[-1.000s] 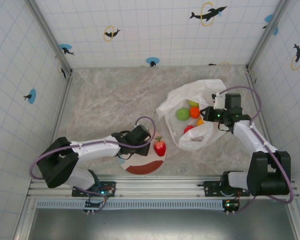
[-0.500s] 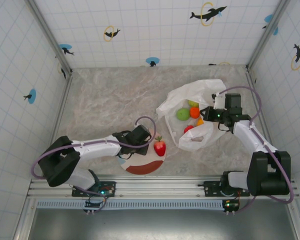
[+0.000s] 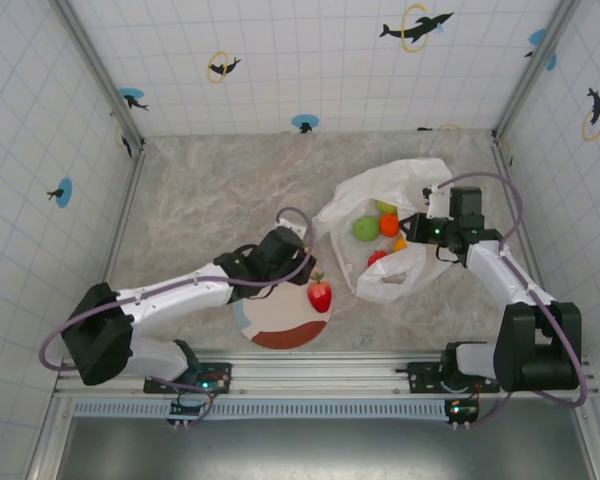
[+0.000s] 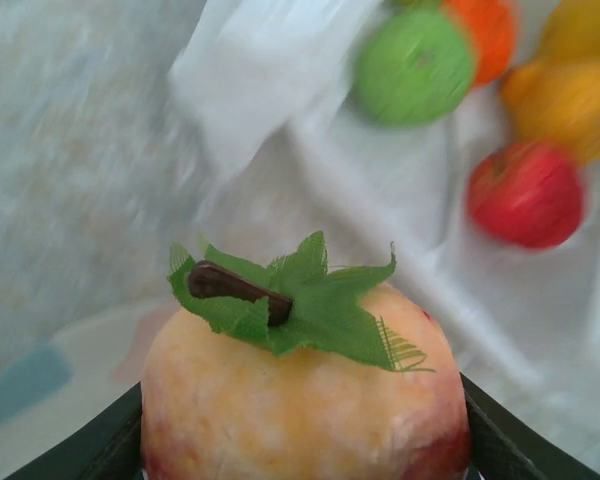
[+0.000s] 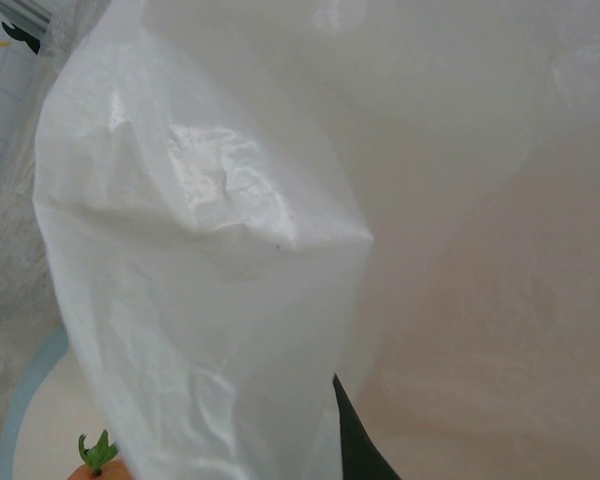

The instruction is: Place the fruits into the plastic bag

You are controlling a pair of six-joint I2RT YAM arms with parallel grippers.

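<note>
While right jaws pinch plastic bag [image 3: 395,180] | left jaws grip leafy fruit [image 4: 305,405]

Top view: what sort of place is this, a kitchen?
Probably a robot test cell, not a kitchen: two arms bolted to a rail, tiled walls with dolphin stickers fencing the table, and toy fruits in a plastic bag.

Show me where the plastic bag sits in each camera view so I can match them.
Top external: plastic bag right of centre.
Left wrist: upper right, behind the leafy fruit.
Right wrist: close up, across the middle.
Shared landmark: the plate's blue edge.
</note>
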